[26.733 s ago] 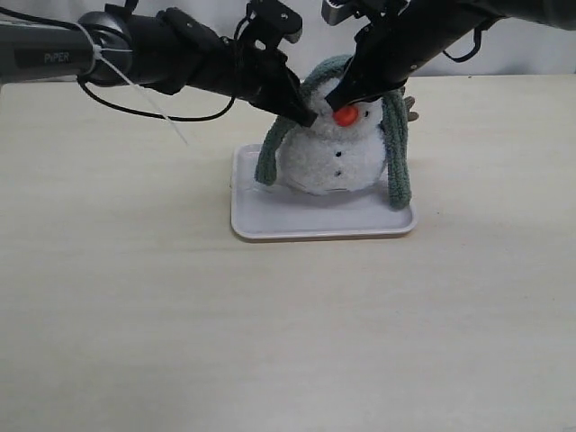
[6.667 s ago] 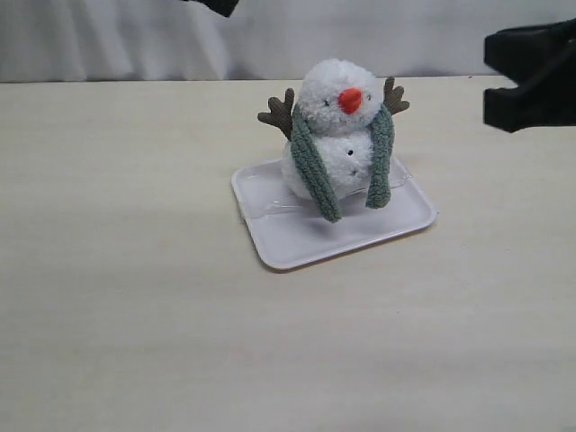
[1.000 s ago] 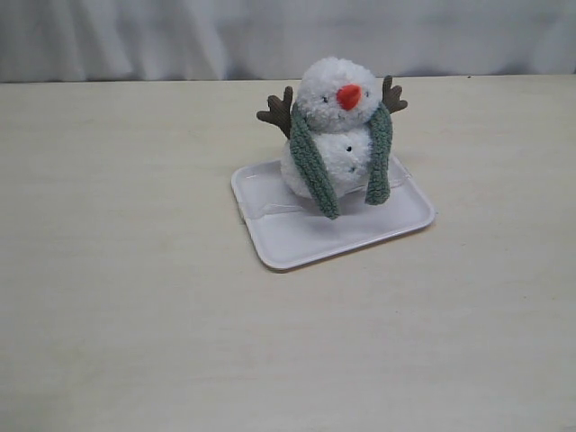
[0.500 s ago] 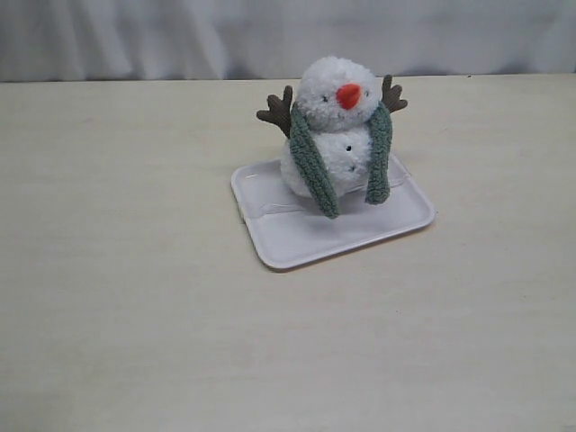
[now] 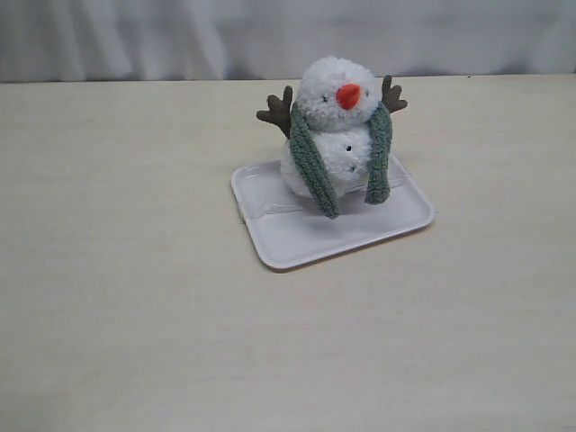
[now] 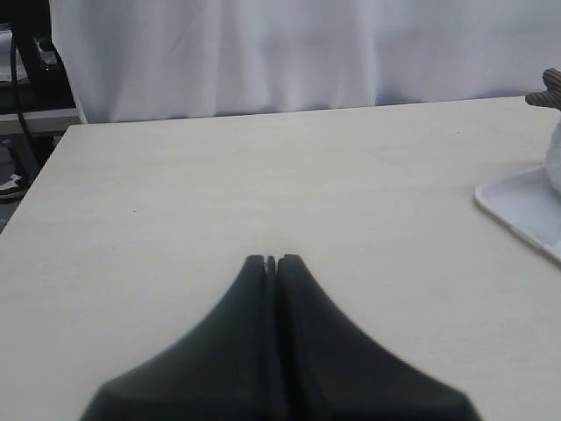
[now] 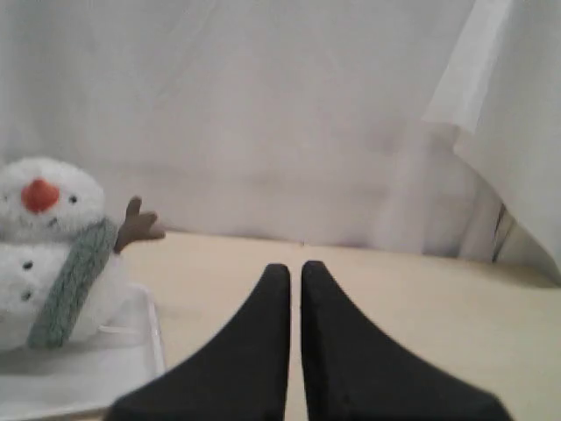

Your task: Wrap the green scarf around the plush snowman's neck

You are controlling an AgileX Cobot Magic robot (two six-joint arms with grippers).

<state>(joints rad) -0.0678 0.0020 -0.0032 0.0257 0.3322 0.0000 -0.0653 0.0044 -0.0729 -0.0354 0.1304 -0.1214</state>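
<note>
When taken from the exterior view, shows the plush snowman [image 5: 331, 148] upright on the rear half of a white tray [image 5: 306, 241] on the pale table [image 5: 135, 297], with the green scarf [image 5: 310, 166] laid over the snowman's neck [image 5: 340, 125] and both ends hanging down the front, not crossed. Cannot tell the scarf's path behind the head; probably one plain pass. Finds the grippers only in the wrist views. From the left wrist, shows the left gripper [image 6: 272, 260] with jaws pressed together above bare table, well apart from the tray corner and one brown twig arm [image 6: 548, 88]. From the right wrist, shows the right gripper [image 7: 289, 267] closed on nothing, with the snowman's face off to one side.
</note>
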